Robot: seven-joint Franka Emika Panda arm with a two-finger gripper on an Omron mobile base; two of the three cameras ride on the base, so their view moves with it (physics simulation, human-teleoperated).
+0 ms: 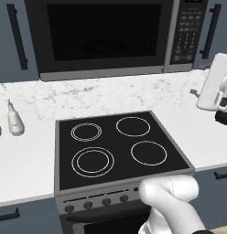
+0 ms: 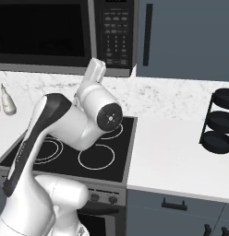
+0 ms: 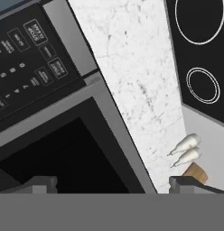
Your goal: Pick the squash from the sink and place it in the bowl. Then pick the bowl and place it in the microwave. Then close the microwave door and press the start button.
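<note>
The end effector (image 3: 114,182) is released, fingertips spread wide and empty, in the hand view facing the microwave (image 3: 37,90) and its shut door (image 3: 55,153); two bottles (image 3: 186,149) lie beyond on the bench (image 3: 132,67); in the left base view the microwave (image 1: 110,36) hangs above the stove (image 1: 115,146); in the right base view a black rack (image 2: 220,122) stands on the bench (image 2: 171,156).

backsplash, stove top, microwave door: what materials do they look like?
Backsplash: white marble-look stone, grey veining, matte.
Stove top: smooth black glass-ceramic, flat white ring burners.
Microwave door: dark glass window in a grey frame, likely brushed metal or plastic; render leaves it open.
</note>
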